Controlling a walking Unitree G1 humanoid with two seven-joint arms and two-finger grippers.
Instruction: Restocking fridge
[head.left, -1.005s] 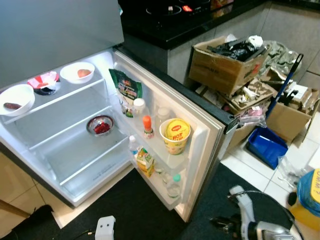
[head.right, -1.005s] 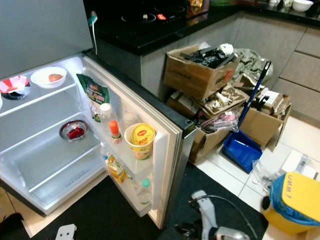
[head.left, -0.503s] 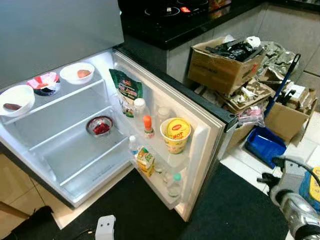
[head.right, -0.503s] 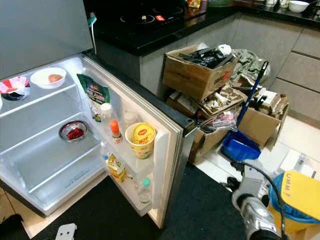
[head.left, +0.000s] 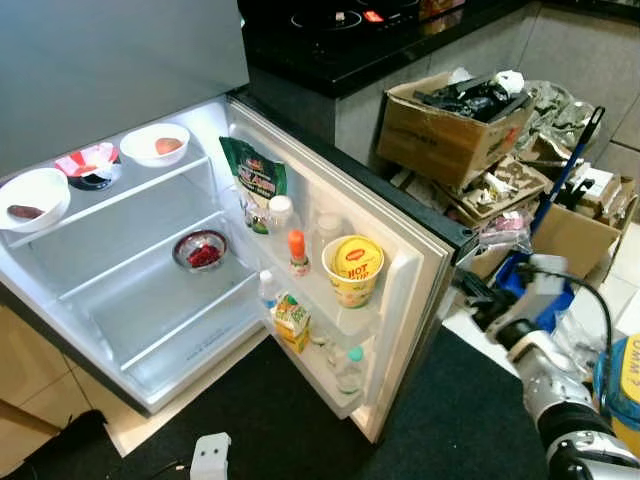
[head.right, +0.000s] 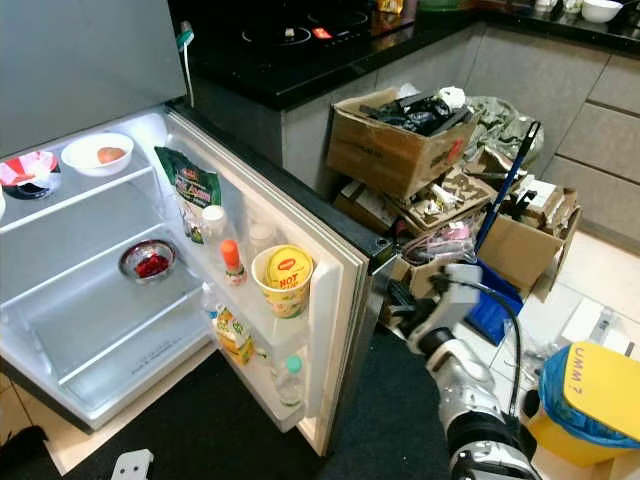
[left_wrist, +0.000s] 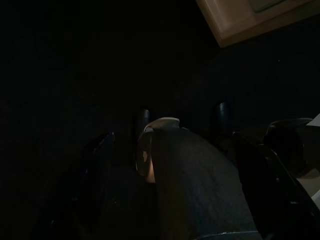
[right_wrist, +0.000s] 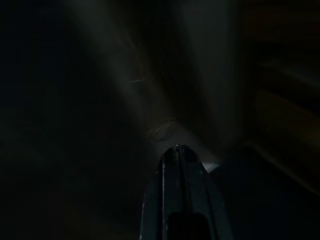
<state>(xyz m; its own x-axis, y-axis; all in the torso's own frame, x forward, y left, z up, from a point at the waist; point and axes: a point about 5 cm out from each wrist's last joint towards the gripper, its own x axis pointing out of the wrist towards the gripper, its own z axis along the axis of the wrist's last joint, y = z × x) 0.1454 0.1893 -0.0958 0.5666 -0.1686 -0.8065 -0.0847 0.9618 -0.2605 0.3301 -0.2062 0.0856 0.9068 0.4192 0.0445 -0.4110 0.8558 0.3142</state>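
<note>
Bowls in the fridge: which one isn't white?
The metal bowl on the middle shelf, holding something red; the two white bowls sit on the top shelf.

I am seeing two white bowls (head.left: 154, 144) (head.left: 32, 197), one small metal bowl (head.left: 200, 250), one yellow noodle cup (head.left: 353, 270), and one orange-capped bottle (head.left: 297, 252).

Fridge door (head.left: 400, 270) stands wide; lower shelf (head.left: 170, 310) bare, open from the front. Right gripper (head.right: 400, 300) near door's outer edge, cardboard boxes (head.right: 400, 140) crowding behind it.
</note>
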